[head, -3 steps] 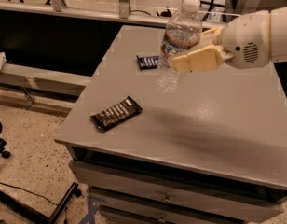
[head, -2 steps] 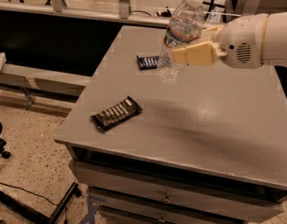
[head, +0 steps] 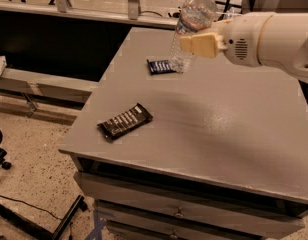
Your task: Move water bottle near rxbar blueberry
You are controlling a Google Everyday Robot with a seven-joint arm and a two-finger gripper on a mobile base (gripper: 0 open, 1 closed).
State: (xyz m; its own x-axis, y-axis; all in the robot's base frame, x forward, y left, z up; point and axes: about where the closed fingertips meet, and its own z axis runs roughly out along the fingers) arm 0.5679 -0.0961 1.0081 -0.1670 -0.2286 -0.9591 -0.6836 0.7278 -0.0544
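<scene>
The water bottle (head: 192,26) is clear ribbed plastic with a white cap. It leans to the right, its base just right of the rxbar blueberry (head: 161,66), a small dark blue wrapper with white lettering. My gripper (head: 200,43) reaches in from the right and is shut on the bottle's middle. One cream finger (head: 203,45) shows in front of the bottle; the other is hidden behind it. I cannot tell whether the bottle's base touches the table.
A longer black-brown bar wrapper (head: 125,121) lies near the table's front left. The grey table (head: 224,129) has drawers below its front edge. A dark low wall and metal rail stand to the left. My white arm (head: 274,39) covers the back right.
The gripper has carried the bottle a little further back and left, toward the blue bar, and the bottle leans more to the right now.
</scene>
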